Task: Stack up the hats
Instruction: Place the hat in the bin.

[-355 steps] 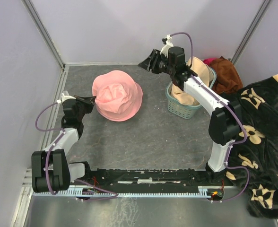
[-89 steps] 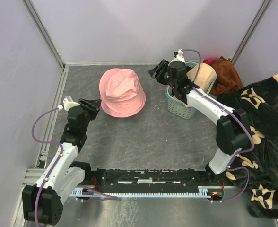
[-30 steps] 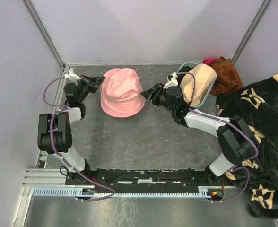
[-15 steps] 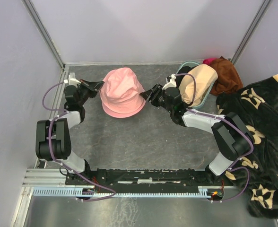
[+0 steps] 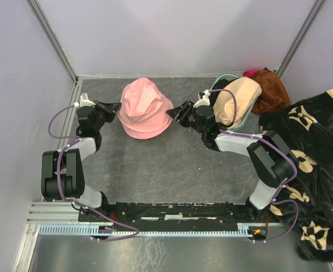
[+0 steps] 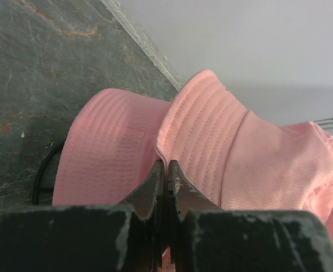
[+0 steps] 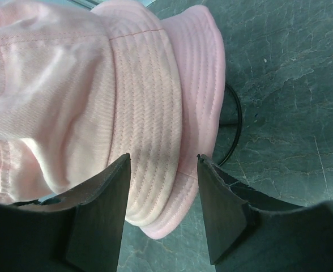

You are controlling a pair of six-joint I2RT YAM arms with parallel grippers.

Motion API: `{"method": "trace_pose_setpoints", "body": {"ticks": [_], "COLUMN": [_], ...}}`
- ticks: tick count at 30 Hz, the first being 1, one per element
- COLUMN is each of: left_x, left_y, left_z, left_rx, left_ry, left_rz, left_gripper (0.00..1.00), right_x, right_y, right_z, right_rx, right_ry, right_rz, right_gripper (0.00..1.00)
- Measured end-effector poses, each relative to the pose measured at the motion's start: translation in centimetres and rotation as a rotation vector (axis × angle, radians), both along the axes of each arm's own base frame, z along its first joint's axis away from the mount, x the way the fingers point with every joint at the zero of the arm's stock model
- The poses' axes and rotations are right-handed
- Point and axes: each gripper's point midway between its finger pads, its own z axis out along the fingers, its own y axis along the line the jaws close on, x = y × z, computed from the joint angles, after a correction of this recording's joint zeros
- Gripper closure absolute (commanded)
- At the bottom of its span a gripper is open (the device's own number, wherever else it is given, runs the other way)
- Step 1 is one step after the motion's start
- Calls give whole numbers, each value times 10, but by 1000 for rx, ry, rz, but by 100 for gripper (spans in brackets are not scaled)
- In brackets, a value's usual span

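A pink hat (image 5: 145, 110) sits crown-up well above the grey table, its left side pulled up. My left gripper (image 5: 116, 106) is at the hat's left edge. In the left wrist view this left gripper (image 6: 166, 163) is shut on a raised fold of the pink hat's brim (image 6: 203, 127). My right gripper (image 5: 173, 113) is at the hat's right edge. In the right wrist view the right gripper (image 7: 163, 157) stands open, its fingers either side of the pink brim (image 7: 155, 113) without pinching it. A tan hat (image 5: 238, 101) rests in the teal basket (image 5: 216, 86).
A rust-brown cloth (image 5: 269, 88) and a scrap of bright pink fabric (image 5: 250, 72) lie behind the basket. A black floral blanket (image 5: 314, 158) covers the right side. A thin black ring (image 7: 236, 122) lies on the table under the hat's edge. Walls stand close at the back and left.
The left gripper has shut on the hat's left brim and lifted it. The right gripper has come down until its open fingers reach round the right brim.
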Motion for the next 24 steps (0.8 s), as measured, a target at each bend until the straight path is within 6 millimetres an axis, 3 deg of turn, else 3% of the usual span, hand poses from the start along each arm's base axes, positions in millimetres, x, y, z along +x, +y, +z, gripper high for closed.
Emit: {"method": "trace_pose_setpoints", "body": {"ticks": [24], "left_x": [-6], "left_y": [4], "left_z": [-15], "left_rx": [2], "left_ry": [24], "left_rz": [31], "left_gripper": [97], "right_x": [30], "right_y": [27], "right_z": [1], "right_rx": [103], "right_ry": [-4], "right_rz": [4], "right_gripper": [44]}}
